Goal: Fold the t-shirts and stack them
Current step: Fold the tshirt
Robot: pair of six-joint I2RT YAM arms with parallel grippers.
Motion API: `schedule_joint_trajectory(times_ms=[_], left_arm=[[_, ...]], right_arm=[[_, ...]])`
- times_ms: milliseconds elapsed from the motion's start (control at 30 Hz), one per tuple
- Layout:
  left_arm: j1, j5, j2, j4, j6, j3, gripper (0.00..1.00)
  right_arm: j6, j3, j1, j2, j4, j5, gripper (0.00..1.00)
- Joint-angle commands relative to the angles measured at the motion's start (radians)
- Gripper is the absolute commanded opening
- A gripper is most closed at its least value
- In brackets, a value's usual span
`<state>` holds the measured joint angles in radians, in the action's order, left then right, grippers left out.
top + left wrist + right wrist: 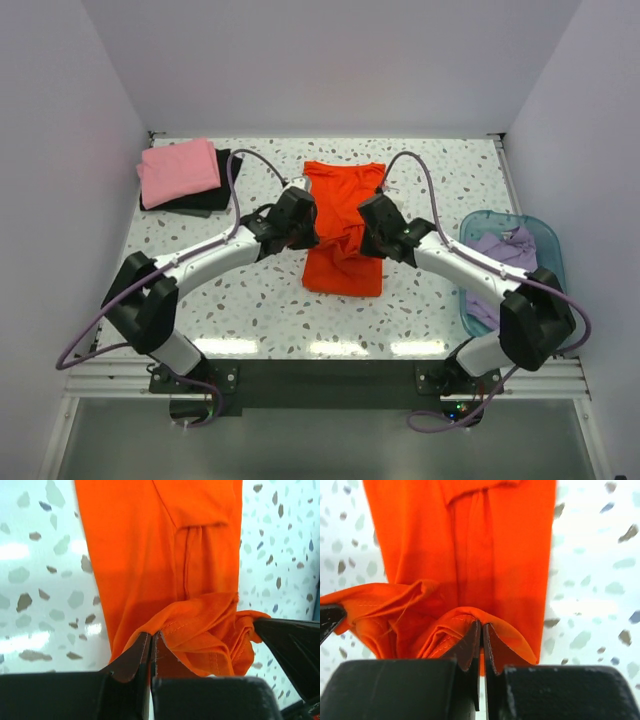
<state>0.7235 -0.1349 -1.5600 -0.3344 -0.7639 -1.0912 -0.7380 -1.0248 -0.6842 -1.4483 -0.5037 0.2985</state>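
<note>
Both pinch orange tee (342, 190), bunched btwn L hand (151, 642), R hand (482, 630).

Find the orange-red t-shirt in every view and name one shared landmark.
Top external: orange-red t-shirt at centre, between both arms.
Left wrist: t-shirt fills the centre, bunched near the bottom.
Right wrist: t-shirt fills centre-left, bunched low.
Shared landmark: speckled tabletop beside the cloth.

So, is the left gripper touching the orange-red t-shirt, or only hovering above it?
Touching. The left wrist view shows the left gripper shut on a bunched hem of the orange-red t-shirt, with no gap.
</note>
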Motion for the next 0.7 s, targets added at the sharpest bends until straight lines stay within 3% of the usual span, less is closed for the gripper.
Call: schedule_joint_trajectory(times_ms=[0, 333, 400, 433, 500, 533, 567, 633, 667], left_arm=[[-0.036, 0.003, -0.058, 0.083, 0.034, -0.091, 0.0], [-0.125, 0.05, -0.273, 0.138, 0.064, -0.223, 0.0], [-0.157, 0.086, -0.304, 0.167, 0.07, -0.222, 0.03], [-0.167, 0.095, -0.313, 0.202, 0.078, -0.222, 0.12], [-0.191, 0.118, -0.337, 0.241, 0.098, -0.228, 0.28], [-0.199, 0.116, -0.345, 0.23, 0.107, -0.245, 0.45], [-0.217, 0.124, -0.347, 0.235, 0.116, -0.248, 0.52], [-0.231, 0.129, -0.324, 0.235, 0.149, -0.245, 0.75], [-0.243, 0.13, -0.308, 0.233, 0.156, -0.236, 0.77]], right_arm=[[0.074, -0.081, 0.066, -0.056, 0.082, -0.007, 0.0], [0.118, -0.207, 0.254, -0.283, 0.148, -0.148, 0.0], [0.121, -0.233, 0.278, -0.337, 0.163, -0.192, 0.09], [0.126, -0.241, 0.293, -0.352, 0.192, -0.203, 0.23], [0.149, -0.299, 0.299, -0.407, 0.17, -0.222, 0.39], [0.158, -0.323, 0.304, -0.426, 0.15, -0.223, 0.48], [0.17, -0.345, 0.304, -0.437, 0.13, -0.22, 0.54], [0.175, -0.351, 0.304, -0.419, 0.117, -0.2, 0.59], [0.178, -0.342, 0.304, -0.403, 0.113, -0.191, 0.6]])
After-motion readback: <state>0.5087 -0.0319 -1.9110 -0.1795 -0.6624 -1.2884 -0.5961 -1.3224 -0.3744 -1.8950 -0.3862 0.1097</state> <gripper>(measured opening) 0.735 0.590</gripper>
